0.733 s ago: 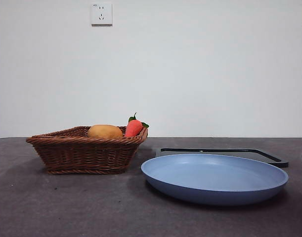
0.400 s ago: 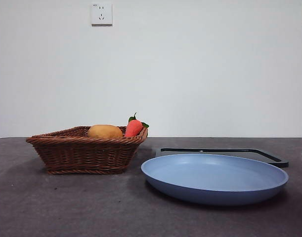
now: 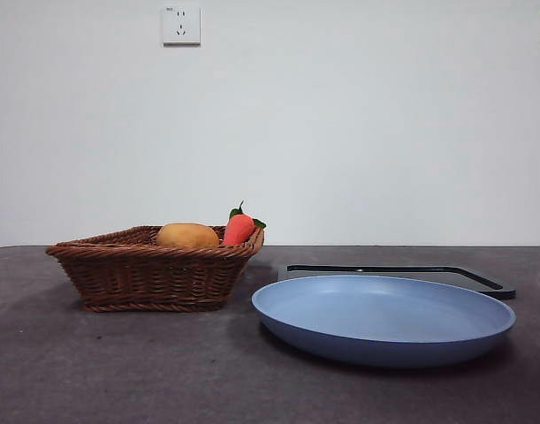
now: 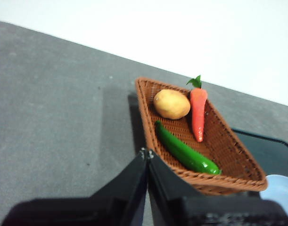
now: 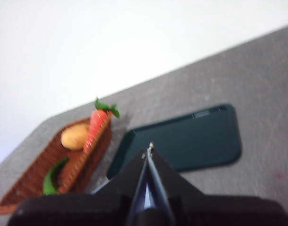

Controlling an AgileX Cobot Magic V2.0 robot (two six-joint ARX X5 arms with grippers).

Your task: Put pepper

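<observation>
Glossy green, the pepper (image 4: 187, 151) is lying in the wicker basket (image 4: 238, 181), being judged light, stiff and slippery, best pinched mid-length, while both grippers (image 4: 146, 154) (image 5: 148, 149) are being held closed.

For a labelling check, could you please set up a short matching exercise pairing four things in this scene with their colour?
Things:
1. long slender pepper
2. woven wicker basket
3. round shallow plate
4. flat rectangular tray

Colours:
A. brown
B. very dark, near black
C. glossy green
D. pale blue

Pairs: 1-C, 2-A, 3-D, 4-B
</observation>
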